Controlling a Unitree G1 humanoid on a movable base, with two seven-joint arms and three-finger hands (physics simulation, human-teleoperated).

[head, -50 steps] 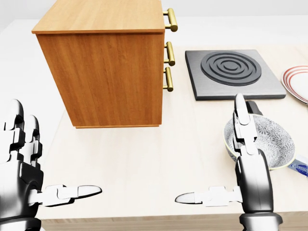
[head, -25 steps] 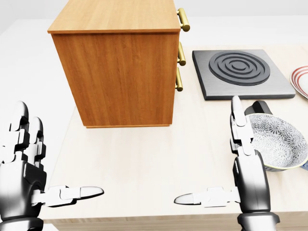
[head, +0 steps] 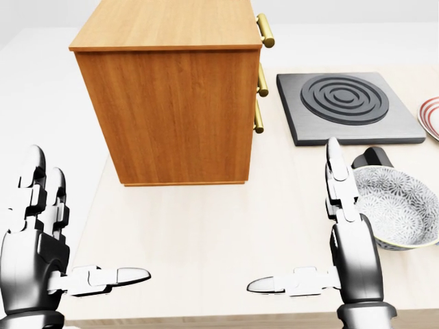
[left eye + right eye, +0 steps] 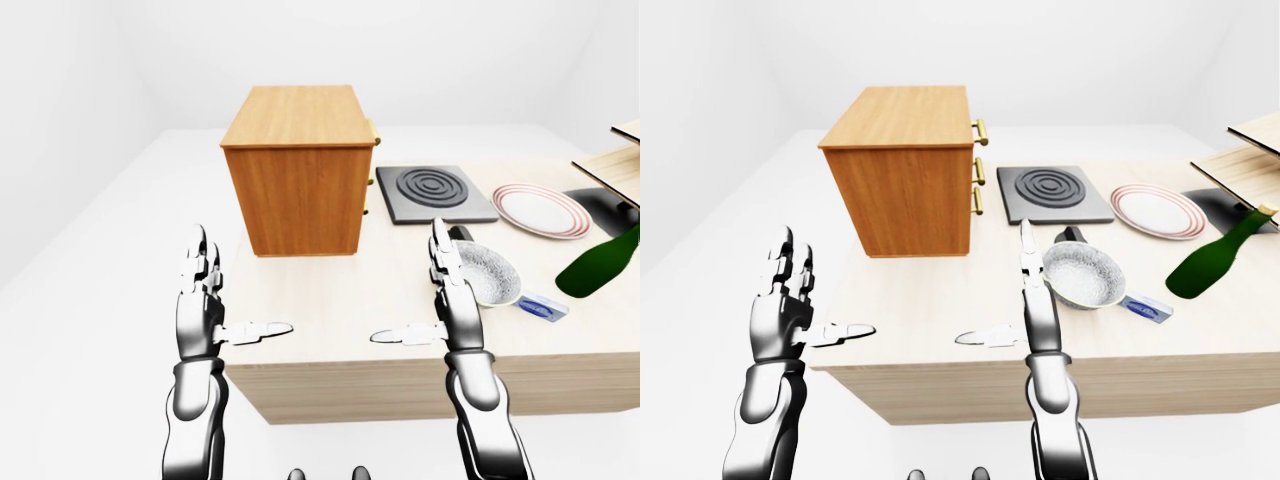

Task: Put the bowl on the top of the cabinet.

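The bowl, grey-white with a flower pattern, sits on the pale table at the right of the head view. Just left of its rim is my right hand, open, fingers upright and thumb pointing left, holding nothing. My left hand is open too, raised at the table's left edge. The wooden cabinet stands at the upper left with a flat bare top and brass handles on its right side.
A black stove plate lies right of the cabinet. A dark object shows just above the bowl. Further right are a red-rimmed plate, a green bottle, a small blue packet and wooden shelves.
The whole picture has shifted to the right, so the camera has moved. Both hands hold the same open pose. The bowl still rests on the table.
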